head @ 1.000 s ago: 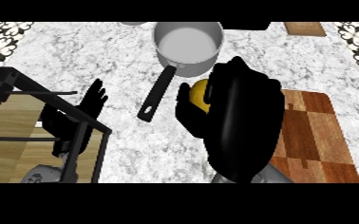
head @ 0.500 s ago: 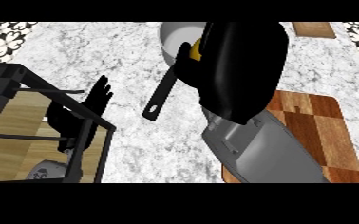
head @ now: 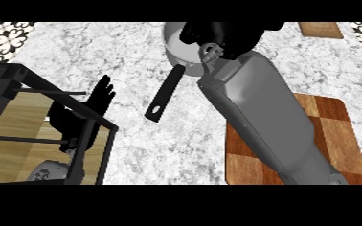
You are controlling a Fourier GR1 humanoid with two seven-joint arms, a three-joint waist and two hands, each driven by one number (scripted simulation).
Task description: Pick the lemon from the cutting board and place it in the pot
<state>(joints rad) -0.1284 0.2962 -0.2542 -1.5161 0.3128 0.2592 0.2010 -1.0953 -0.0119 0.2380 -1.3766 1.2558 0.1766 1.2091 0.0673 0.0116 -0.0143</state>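
The black right hand (head: 226, 36) is now hovering over the round grey metal pot (head: 178, 52), its grasp hidden; the left hand (head: 96, 103) is resting open.

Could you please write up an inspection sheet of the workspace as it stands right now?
Surface: marbled counter, mostly bare.
Job's things: pot at top centre, its black handle pointing down-left; cutting board at right, partly under the forearm; lemon not visible.
Clutter: small wooden board at top right.
Hands: right hand over the pot, fingers hidden; left hand open, resting at left.
Cables: nothing seen.
Surroundings: black frame over a wooden surface at left.
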